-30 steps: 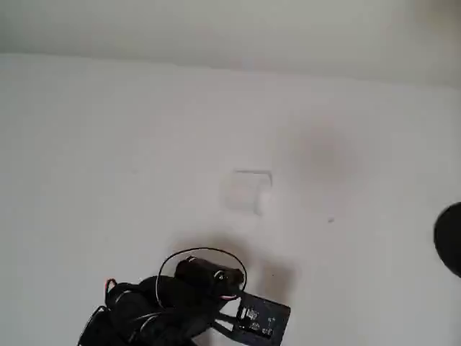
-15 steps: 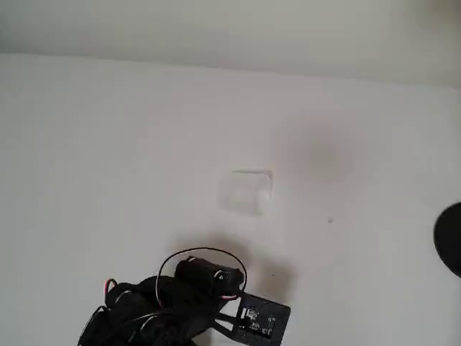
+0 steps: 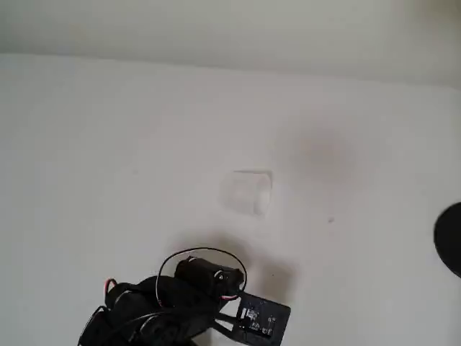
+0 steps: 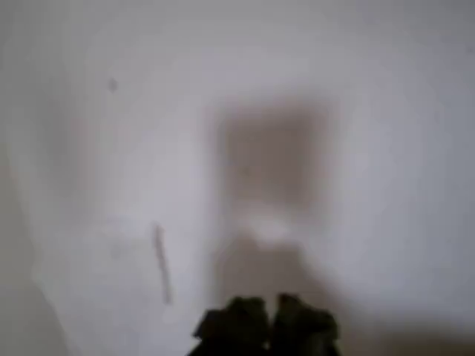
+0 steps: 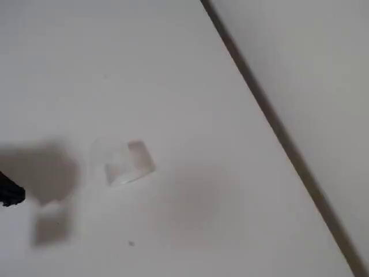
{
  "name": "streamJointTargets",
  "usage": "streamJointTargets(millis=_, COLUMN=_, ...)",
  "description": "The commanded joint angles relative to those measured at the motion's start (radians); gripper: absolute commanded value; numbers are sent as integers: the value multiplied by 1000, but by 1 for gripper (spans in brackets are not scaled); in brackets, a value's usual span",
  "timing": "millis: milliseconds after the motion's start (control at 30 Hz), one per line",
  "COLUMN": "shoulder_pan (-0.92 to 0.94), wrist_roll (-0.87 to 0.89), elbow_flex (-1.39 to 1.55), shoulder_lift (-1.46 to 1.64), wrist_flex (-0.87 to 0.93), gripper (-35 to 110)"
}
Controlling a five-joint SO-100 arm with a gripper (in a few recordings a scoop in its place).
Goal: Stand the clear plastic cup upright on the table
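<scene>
Clear plastic cup [image 3: 246, 192] apparently on its side, bare tabletop [image 3: 108, 144] around; dark round object [image 3: 449, 238] (right edge); jaws seemingly closed, blurred.

A pale grey wall [image 3: 230, 25] rises behind, under soft, even light.

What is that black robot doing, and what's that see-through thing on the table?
The see-through thing is a clear plastic cup, and it looks like it is lying on its side in the middle of the white table. Nothing is holding it. The black robot arm sits at the near edge of the table, apart from the cup. Its gripper shows blurred in the wrist view with nothing in it. The cup is not stood up yet.
</scene>
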Motion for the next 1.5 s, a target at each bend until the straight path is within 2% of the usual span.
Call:
streamJointTargets(millis=0, shoulder_pan=9, wrist_roll=11, elbow_flex=25, shoulder_lift=-5, wrist_flex=3, gripper=0)
streamJointTargets(millis=467, shoulder_pan=-9, wrist_roll=-2, elbow_flex=25, shoulder_lift=-5, wrist_flex=3, gripper=1)
streamJointTargets(millis=500, shoulder_pan=-28, wrist_roll=-32, elbow_flex=26, shoulder_lift=-5, wrist_flex=-14, gripper=3)
streamJointTargets(millis=533, shoulder_pan=-26, wrist_roll=-153, elbow_flex=32, shoulder_lift=-5, wrist_flex=-35, gripper=4)
streamJointTargets(millis=633, shoulder_pan=-31, wrist_roll=-273, elbow_flex=-6, shoulder_lift=-5, wrist_flex=-77, gripper=8)
streamJointTargets(millis=767, shoulder_pan=-163, wrist_roll=-265, elbow_flex=-195, shoulder_lift=-18, wrist_flex=-55, gripper=14)
streamJointTargets(millis=833, shoulder_pan=-235, wrist_roll=-192, elbow_flex=-334, shoulder_lift=-155, wrist_flex=-55, gripper=21)
streamJointTargets(millis=900, shoulder_pan=-293, wrist_roll=-103, elbow_flex=-518, shoulder_lift=-417, wrist_flex=-35, gripper=35)
streamJointTargets(millis=1133, shoulder_pan=-497, wrist_roll=63, elbow_flex=-969, shoulder_lift=-1088, wrist_flex=0, gripper=55)
streamJointTargets(millis=1267, shoulder_pan=-497, wrist_roll=147, elbow_flex=-1141, shoulder_lift=-1384, wrist_flex=6, gripper=59)
streamJointTargets(millis=1467, shoulder_pan=-399, wrist_roll=232, elbow_flex=-1315, shoulder_lift=-1692, wrist_flex=-15, gripper=58)
